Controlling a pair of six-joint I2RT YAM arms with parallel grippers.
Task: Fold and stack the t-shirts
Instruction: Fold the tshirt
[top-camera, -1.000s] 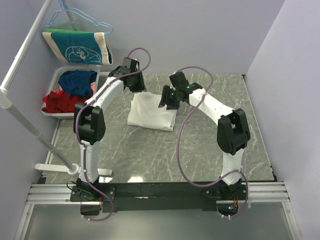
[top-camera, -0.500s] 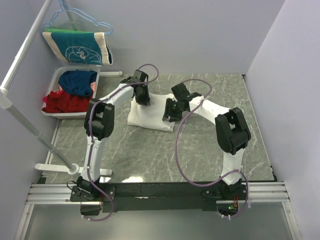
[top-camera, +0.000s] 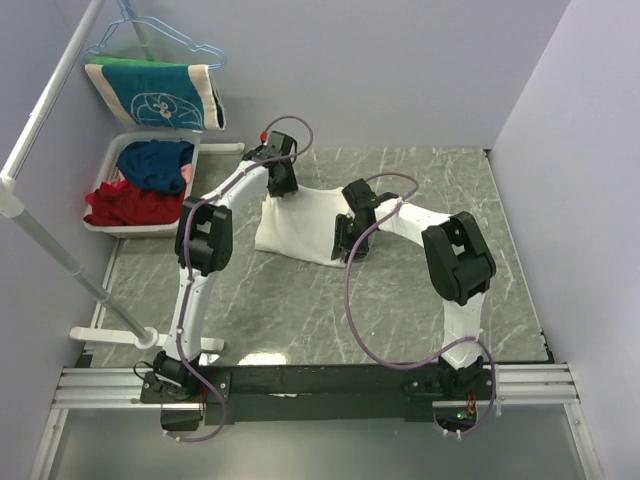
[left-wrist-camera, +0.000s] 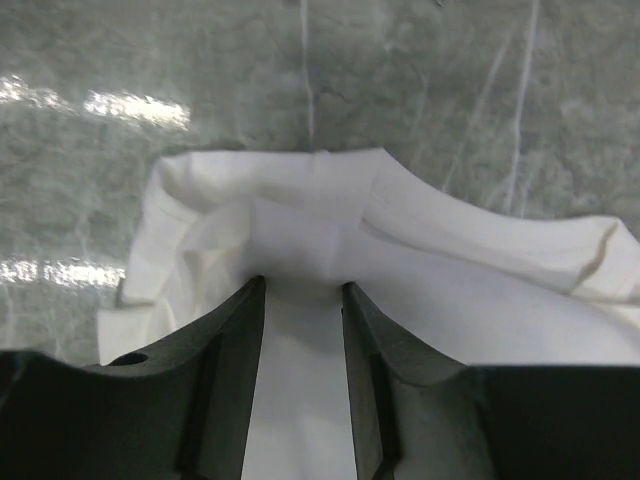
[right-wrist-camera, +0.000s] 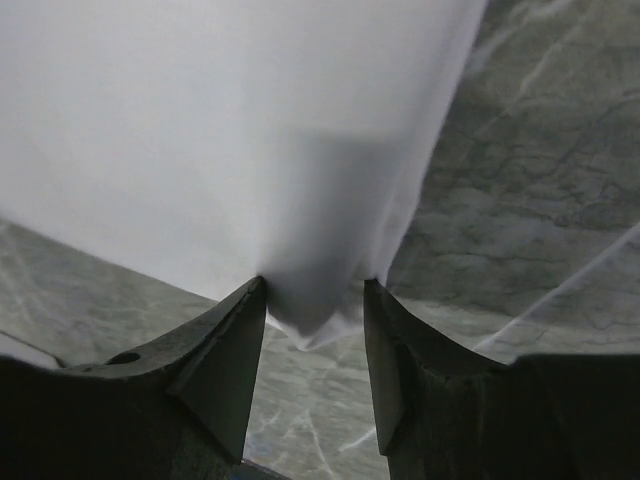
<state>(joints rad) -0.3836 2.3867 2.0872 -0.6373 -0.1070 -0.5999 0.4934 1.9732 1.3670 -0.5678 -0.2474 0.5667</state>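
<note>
White: one t-shirt (top-camera: 300, 225) lying loose, apparently, under two part-closed grippers, left gripper (left-wrist-camera: 302, 288), right gripper (right-wrist-camera: 314, 286).

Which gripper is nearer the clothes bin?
Left. The left gripper is at the shirt's far-left corner, a short way right of the bin. The right gripper is farther right, at the shirt's right edge.

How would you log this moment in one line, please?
left pincer: part open over white t-shirt | right pincer: part open over same t-shirt | cloth: lying on table
</note>
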